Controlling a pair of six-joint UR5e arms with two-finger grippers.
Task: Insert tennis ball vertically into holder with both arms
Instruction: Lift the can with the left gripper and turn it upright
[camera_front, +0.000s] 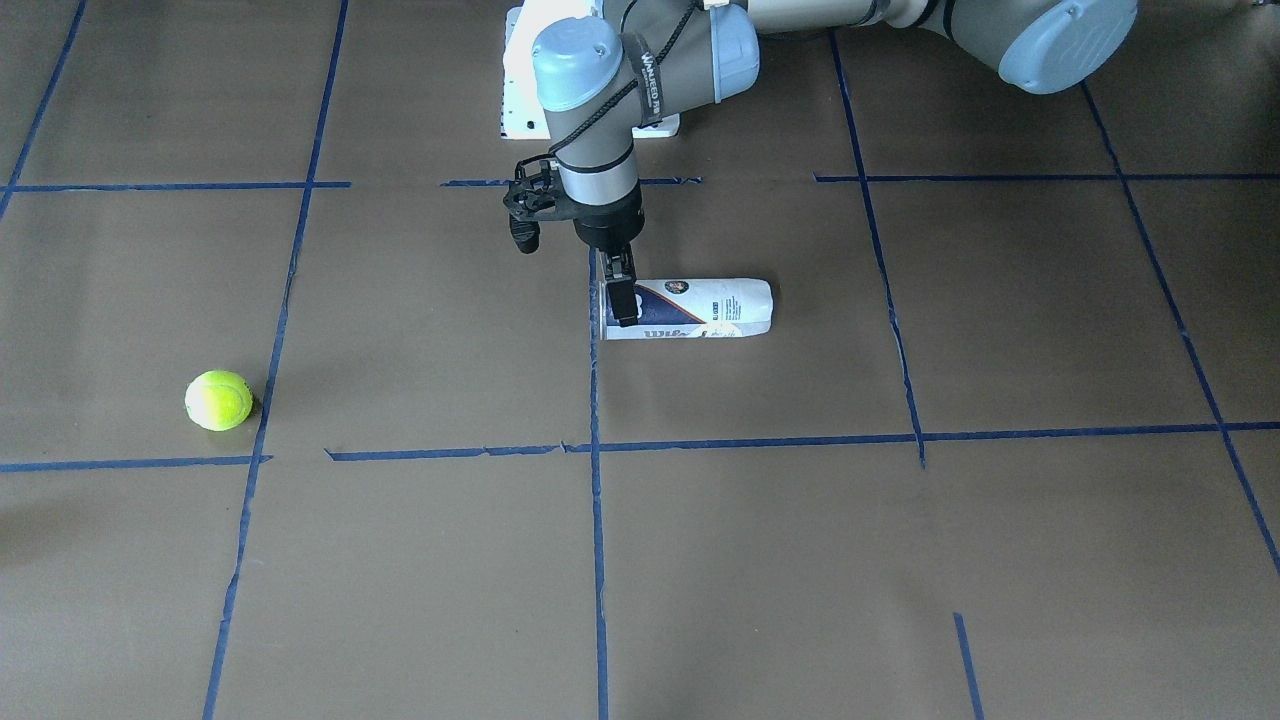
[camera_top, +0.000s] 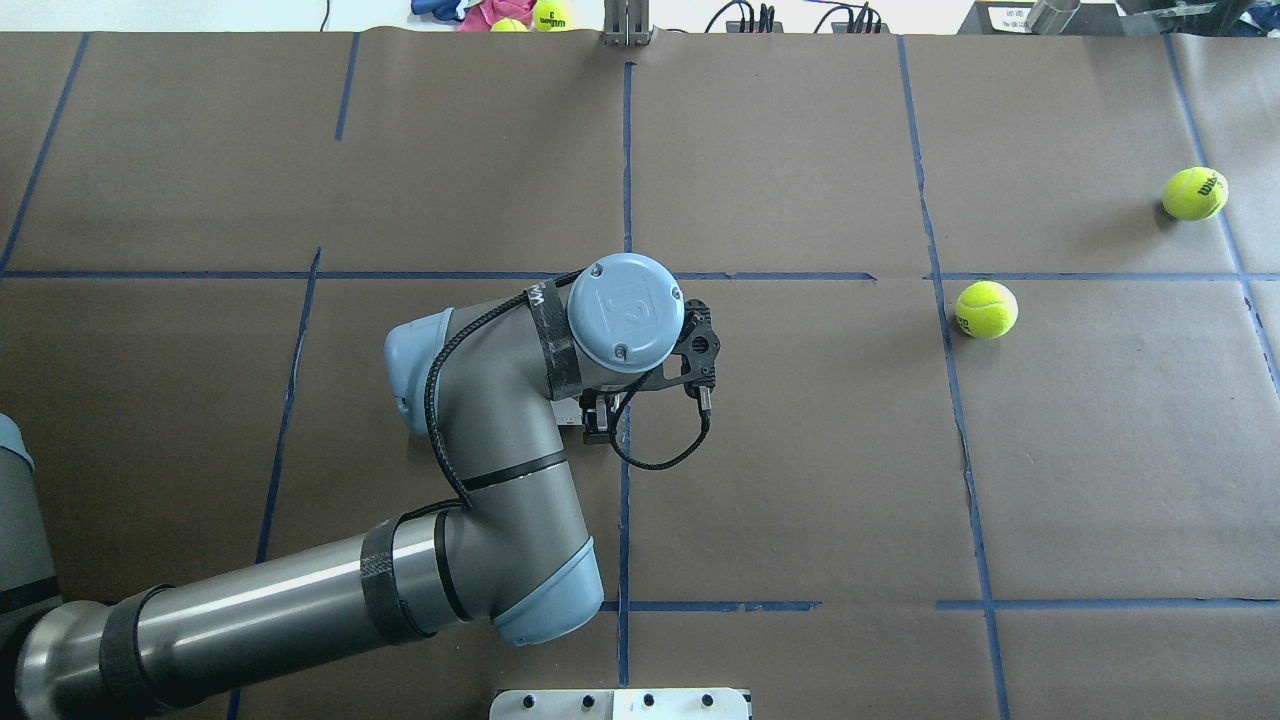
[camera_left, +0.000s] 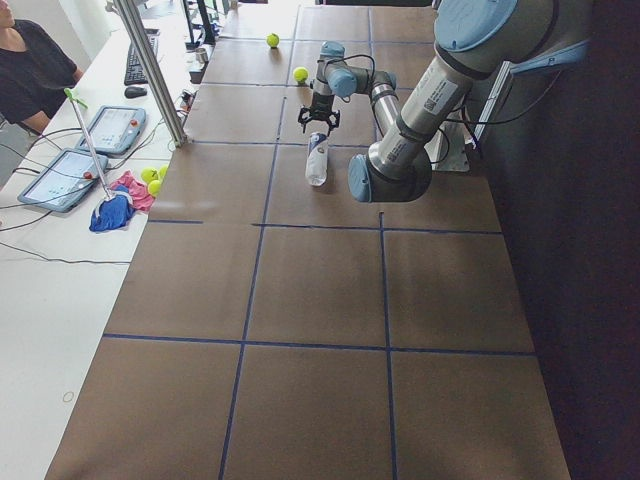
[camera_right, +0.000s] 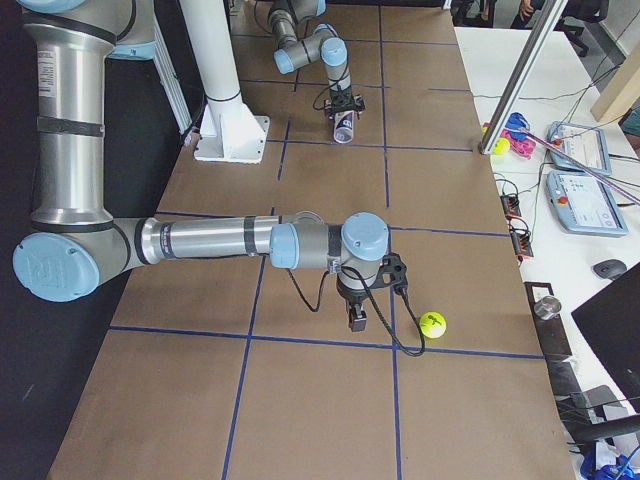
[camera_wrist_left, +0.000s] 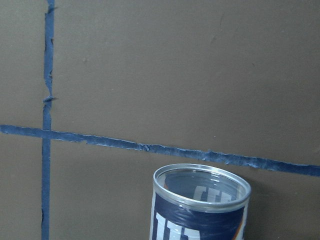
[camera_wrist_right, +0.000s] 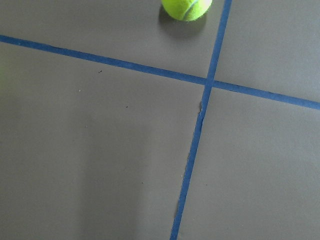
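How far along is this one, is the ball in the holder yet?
Done: nothing yet; the holder lies on its side on the table. In hand: the left gripper straddles its open end, grip unclear; the right gripper hangs near the tennis ball, which sits loose on the table. Left: stand the holder up, grasp the ball, drop it in.

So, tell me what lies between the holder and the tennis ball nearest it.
Between holder and tennis ball: only bare table crossed by blue tape lines, clear in the front-facing view.
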